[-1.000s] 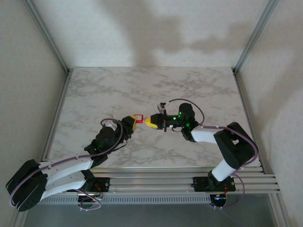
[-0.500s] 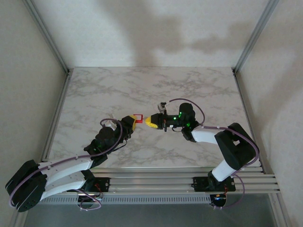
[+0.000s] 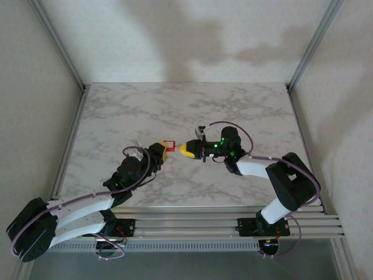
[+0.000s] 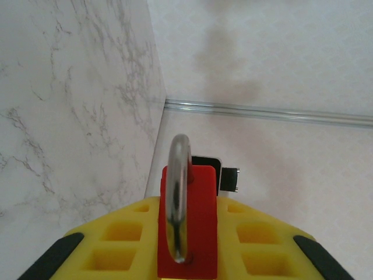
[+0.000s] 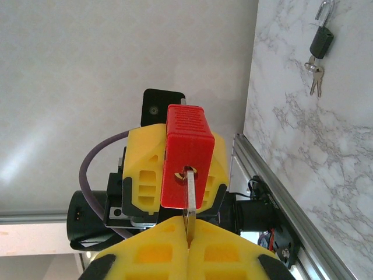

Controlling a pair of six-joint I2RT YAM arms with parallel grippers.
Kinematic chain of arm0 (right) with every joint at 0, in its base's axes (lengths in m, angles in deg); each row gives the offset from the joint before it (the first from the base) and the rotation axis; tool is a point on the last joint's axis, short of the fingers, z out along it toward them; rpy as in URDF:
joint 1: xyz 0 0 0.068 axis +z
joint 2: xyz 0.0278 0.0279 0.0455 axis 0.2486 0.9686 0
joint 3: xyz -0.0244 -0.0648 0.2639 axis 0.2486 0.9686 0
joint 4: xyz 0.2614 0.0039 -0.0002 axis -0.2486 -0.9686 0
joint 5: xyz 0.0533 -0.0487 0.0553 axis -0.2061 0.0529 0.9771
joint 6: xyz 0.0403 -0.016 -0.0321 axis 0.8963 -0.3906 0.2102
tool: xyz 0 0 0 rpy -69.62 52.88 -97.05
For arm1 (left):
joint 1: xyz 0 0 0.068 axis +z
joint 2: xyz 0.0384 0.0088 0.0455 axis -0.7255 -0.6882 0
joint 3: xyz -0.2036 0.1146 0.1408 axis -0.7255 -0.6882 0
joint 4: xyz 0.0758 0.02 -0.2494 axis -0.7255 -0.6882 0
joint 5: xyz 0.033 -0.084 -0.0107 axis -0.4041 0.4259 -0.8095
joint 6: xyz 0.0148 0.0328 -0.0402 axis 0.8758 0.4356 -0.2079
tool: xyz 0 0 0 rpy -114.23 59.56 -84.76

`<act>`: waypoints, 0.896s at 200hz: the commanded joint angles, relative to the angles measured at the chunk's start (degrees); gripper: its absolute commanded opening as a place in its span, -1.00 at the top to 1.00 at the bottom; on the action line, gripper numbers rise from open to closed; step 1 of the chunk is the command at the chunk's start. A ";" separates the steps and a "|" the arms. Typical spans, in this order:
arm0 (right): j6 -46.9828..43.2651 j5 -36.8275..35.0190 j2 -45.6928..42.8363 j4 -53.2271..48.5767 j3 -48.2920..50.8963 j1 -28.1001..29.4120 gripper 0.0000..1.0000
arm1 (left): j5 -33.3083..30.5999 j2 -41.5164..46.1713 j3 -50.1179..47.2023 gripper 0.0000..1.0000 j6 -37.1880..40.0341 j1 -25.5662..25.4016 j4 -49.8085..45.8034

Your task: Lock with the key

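Observation:
My left gripper [image 3: 160, 150] is shut on a red padlock [image 3: 169, 145], held above the table's middle. In the left wrist view the padlock's red body [image 4: 201, 233] sits between the yellow fingers [image 4: 116, 236], its silver shackle [image 4: 178, 192] seen edge-on. My right gripper [image 3: 186, 149] faces it from the right, shut on a silver key [image 5: 190, 204]. In the right wrist view the key's blade reaches the keyhole on the padlock's underside [image 5: 182, 151], its tip in the slot. The right gripper's [image 5: 189, 236] pads pinch the key's bow.
A small black padlock [image 5: 321, 41] with keys hanging from it lies on the marble table [image 3: 245, 111]. Aluminium rails [image 3: 192, 224] run along the near edge, and frame posts [image 3: 58, 44] stand at the back corners.

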 commanded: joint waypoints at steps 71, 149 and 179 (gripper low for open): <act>-1.97 -2.38 -1.75 -1.14 1.36 -2.88 1.00 | -8.62 1.88 -1.08 1.00 1.00 1.65 -0.47; -2.35 -2.53 -2.34 -1.83 1.31 -2.95 1.00 | -9.16 2.47 -1.17 1.00 1.04 1.65 -0.90; -2.42 -2.53 -2.47 -1.94 1.42 -2.95 1.00 | -9.26 2.80 -1.17 1.00 1.15 1.65 -1.17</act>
